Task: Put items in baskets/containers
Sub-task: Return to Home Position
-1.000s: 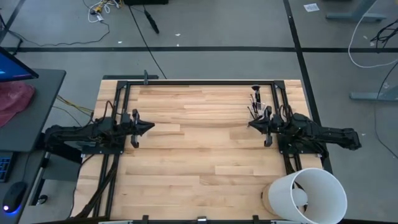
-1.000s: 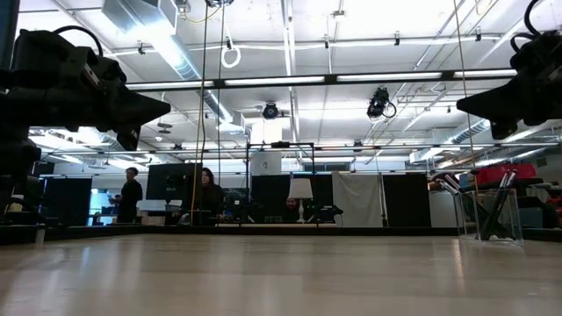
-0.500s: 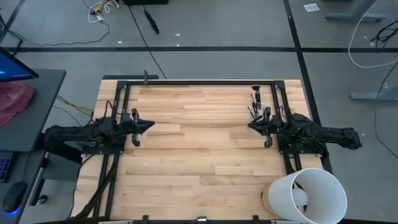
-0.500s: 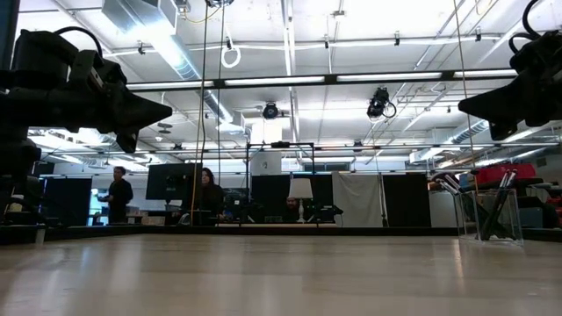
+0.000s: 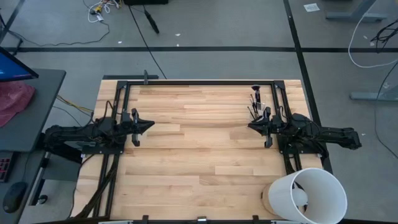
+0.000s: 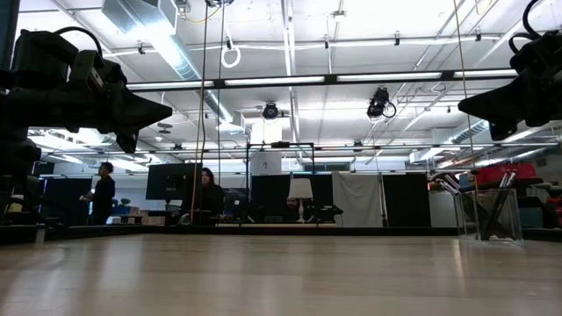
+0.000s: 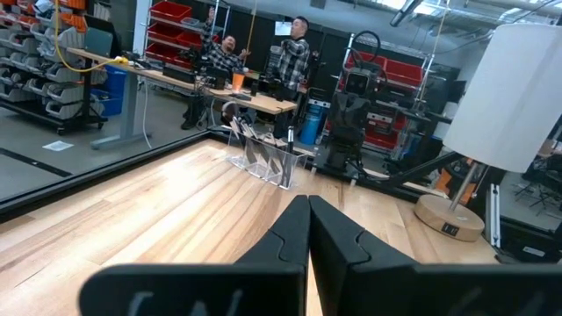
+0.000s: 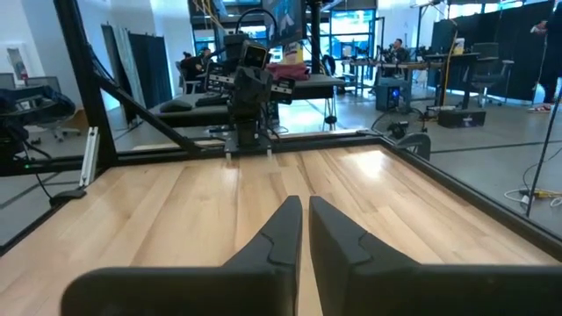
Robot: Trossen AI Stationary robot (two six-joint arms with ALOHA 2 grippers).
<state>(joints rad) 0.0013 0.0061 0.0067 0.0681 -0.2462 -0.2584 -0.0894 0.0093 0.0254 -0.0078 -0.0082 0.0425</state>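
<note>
On the wooden table (image 5: 199, 155), clear cup (image 6: 488, 221) of brushes (image 5: 254, 98); workshop beyond.

Both arms are sitting folded back, the left gripper (image 5: 148, 126) and right gripper (image 5: 251, 126) facing each other, fingers pressed together

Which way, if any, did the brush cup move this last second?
No. In the low view the cup stands at the same spot against the table's far edge; from above, its brushes stay beside the black rail.
</note>
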